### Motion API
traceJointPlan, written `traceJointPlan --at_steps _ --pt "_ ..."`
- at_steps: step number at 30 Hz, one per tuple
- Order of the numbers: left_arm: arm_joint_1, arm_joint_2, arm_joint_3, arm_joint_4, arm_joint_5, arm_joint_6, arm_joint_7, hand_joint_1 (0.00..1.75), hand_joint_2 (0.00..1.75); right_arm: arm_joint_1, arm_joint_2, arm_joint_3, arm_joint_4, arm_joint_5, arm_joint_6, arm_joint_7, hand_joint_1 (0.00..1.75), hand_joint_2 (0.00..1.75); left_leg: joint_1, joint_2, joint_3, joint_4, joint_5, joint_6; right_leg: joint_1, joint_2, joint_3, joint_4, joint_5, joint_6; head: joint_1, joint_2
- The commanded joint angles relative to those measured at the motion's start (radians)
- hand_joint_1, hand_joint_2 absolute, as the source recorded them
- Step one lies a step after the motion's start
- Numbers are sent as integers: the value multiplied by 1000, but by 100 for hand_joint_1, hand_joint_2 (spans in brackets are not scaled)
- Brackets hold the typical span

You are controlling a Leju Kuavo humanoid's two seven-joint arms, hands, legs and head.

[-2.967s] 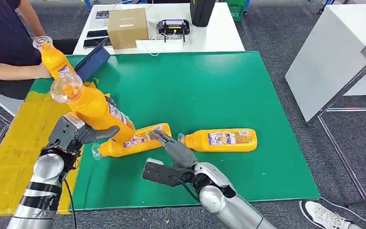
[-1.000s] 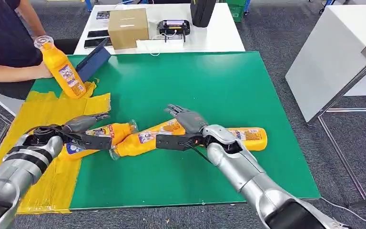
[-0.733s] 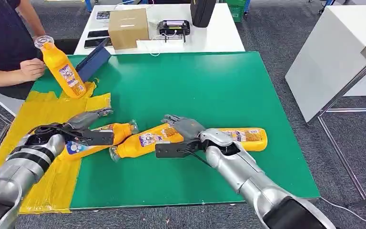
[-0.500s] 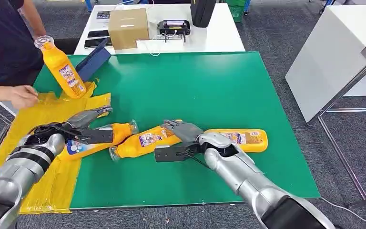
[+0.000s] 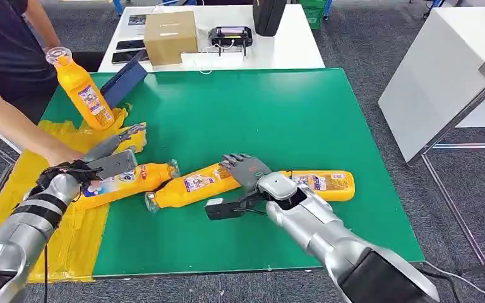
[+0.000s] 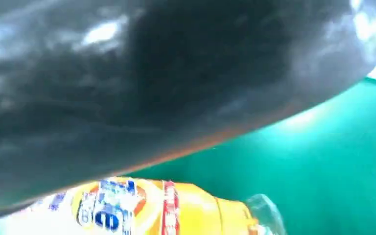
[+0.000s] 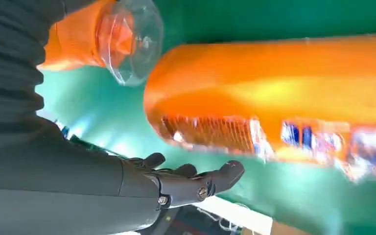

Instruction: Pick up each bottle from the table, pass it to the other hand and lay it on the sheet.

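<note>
Several orange bottles with clear caps are here. One bottle (image 5: pixel 125 182) lies across the edge of the yellow sheet (image 5: pixel 69 243) and the green mat (image 5: pixel 259 113). My left hand (image 5: pixel 108 154) hovers just above it with fingers stretched out, holding nothing. The same bottle (image 6: pixel 142 210) appears under the hand in the left wrist view. A middle bottle (image 5: pixel 192 184) lies on the mat, and my right hand (image 5: pixel 247 169) is spread over its base without gripping. Its fingers (image 7: pixel 196 183) stay straight beside that bottle (image 7: pixel 274 93). A third bottle (image 5: pixel 319 183) lies behind my right wrist. A fourth bottle (image 5: pixel 81 88) stands on the sheet.
A person's arm (image 5: pixel 12 123) reaches in from the left, ending beside my left wrist. A blue tablet (image 5: pixel 123 81) leans at the mat's far left corner. Beyond it a white table (image 5: pixel 278 53) carries a cardboard box (image 5: pixel 169 35) and a black device (image 5: pixel 229 35). Another white table (image 5: pixel 442 69) stands right.
My left hand laid its bottle at the sheet's edge and lifted off with fingers open. My right hand came down toward the middle bottle's base. The person let go of the standing bottle and reached in.
</note>
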Motion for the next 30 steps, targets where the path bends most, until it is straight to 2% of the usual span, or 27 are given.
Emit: traceJointPlan --at_steps 1,2,6,14,19,20,21,23,26,27,30 --pt "-39 -30 30 -2 19 -29 8 0 0 -47 53 113 264 78 148 26 2 175 2 -3 3 1 -2 -1 1 3 4 0 -2 -1 0 0" --pt "-48 -37 31 9 24 -29 8 0 0 -38 57 119 268 83 174 14 175 175 1 -3 2 1 -1 -1 1 2 3 0 -1 -1 0 0" --pt "-65 -59 28 20 37 -31 0 0 0 6 58 101 265 67 170 -5 175 175 2 -3 5 -1 0 -1 2 -1 6 -3 -1 -1 0 0" --pt "-64 -63 14 7 34 -23 0 0 0 17 55 90 261 64 176 -20 175 175 2 0 14 -1 -1 -1 1 0 12 -3 -1 -1 0 0" --pt "-72 -70 13 12 40 -18 1 0 0 26 57 110 259 82 224 -41 175 175 3 -2 18 -2 -1 -3 2 1 10 -4 -1 -3 0 0" --pt "-69 -69 15 12 41 -15 1 0 0 31 55 113 248 90 199 -21 136 175 3 0 21 -2 -2 -4 2 1 9 -4 -2 -4 0 0" --pt "-61 -65 18 7 43 -12 2 0 0 35 60 113 247 103 166 31 0 175 4 -2 20 -2 -1 -4 2 1 9 -5 -1 -5 0 0" --pt "-46 -59 23 -7 46 -8 3 0 0 34 66 104 242 102 148 49 0 175 4 -1 24 -4 -2 -5 2 3 11 -6 -2 -5 0 0" --pt "-37 -58 27 -26 47 -9 8 0 0 22 71 106 235 113 138 60 0 175 4 1 21 -3 -3 -5 2 5 11 -4 -2 -5 0 0" --pt "-38 -59 27 -28 48 -10 8 0 0 21 72 106 234 114 137 62 0 175 4 1 22 -3 -2 -4 2 5 20 -4 -2 -4 -1 0" --pt "-38 -59 27 -28 48 -10 8 0 0 21 72 106 234 114 137 62 0 175 4 1 22 -1 -2 -3 2 4 20 -3 -2 -4 0 0"
